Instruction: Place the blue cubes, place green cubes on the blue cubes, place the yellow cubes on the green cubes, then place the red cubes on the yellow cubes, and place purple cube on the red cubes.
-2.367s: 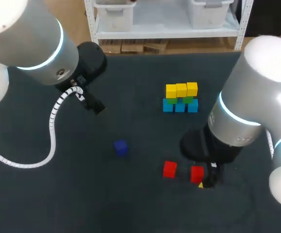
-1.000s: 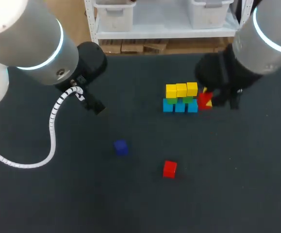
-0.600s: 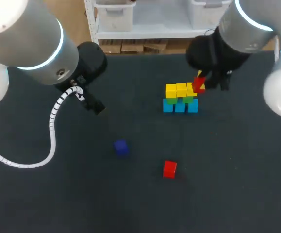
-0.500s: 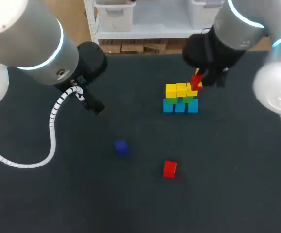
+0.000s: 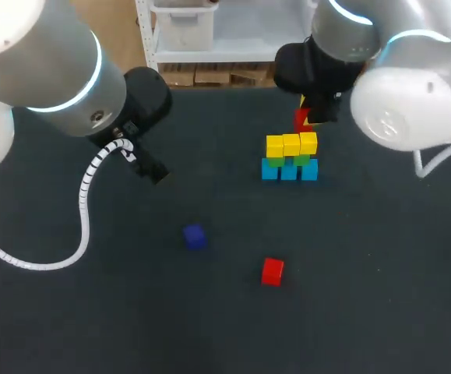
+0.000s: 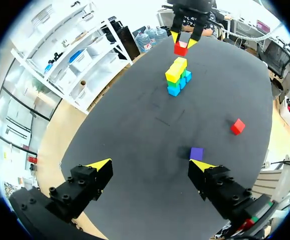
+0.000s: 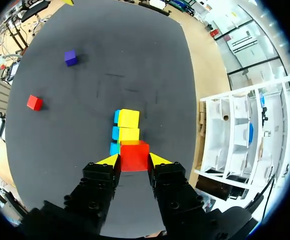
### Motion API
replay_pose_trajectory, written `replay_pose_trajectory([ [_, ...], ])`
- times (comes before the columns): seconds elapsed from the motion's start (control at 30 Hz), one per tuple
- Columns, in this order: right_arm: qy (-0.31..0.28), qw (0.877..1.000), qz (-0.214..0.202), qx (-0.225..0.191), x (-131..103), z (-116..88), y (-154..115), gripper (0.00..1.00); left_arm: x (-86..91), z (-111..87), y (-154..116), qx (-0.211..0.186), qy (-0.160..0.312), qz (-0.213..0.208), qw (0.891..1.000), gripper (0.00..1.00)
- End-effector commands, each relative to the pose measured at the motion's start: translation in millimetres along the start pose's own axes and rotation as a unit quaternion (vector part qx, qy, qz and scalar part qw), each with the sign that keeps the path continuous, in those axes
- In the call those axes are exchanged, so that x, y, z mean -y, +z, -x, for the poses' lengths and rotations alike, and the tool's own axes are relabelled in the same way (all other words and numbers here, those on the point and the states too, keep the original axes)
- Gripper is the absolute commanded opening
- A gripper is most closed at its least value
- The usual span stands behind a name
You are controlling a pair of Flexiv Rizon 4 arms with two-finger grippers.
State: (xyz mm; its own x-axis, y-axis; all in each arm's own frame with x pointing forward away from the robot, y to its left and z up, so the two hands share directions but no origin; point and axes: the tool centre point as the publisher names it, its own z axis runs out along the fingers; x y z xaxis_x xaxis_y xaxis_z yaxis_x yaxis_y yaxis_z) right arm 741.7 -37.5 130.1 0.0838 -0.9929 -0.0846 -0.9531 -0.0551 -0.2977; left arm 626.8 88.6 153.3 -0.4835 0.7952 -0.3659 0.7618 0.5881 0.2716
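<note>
Your right tool [image 7: 134, 161] has just made the trip: a couple of seconds ago it was low at the near side of the dark counter [image 5: 93, 304], and it has since lifted a small, bright red cube [image 5: 303, 121] and carried it up and over to the stack. It is pinching that red cube from two sides between its yellow tips. The cube hangs just above the right end of the row of yellow cubes [image 5: 290, 144], not touching them in the left wrist view.

That puts you at the start of the red layer. The light blue cubes [image 5: 289, 171] are down, the green cubes [image 5: 302, 160] peek out above them, and the yellow row is complete, so what remains of this step is likely a straight lowering and release.

The held cube looks plain and flat-faced with crisp edges, sitting square in the grip — no visible tilt from the right wrist view.

Still waiting on the counter are a second red cube [image 5: 272, 271] and, well apart from it, the purple cube [image 5: 194, 236].

Your left tool [image 6: 150, 164] has not shifted; its fingers are spread and hold nothing.
</note>
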Motion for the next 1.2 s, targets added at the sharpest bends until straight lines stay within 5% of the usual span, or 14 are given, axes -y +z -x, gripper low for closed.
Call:
replay_pose_trajectory([
  [0.03,0.003,1.000,0.018,-0.004,9,0,7,0.00,-0.8,0.7,0,-0.001,0.000,-0.001,1.000,1.00],
  [1.2,0.005,0.999,0.049,-0.013,2,-5,36,0.00,-0.8,0.7,0,-0.001,0.000,-0.001,1.000,1.00],
])
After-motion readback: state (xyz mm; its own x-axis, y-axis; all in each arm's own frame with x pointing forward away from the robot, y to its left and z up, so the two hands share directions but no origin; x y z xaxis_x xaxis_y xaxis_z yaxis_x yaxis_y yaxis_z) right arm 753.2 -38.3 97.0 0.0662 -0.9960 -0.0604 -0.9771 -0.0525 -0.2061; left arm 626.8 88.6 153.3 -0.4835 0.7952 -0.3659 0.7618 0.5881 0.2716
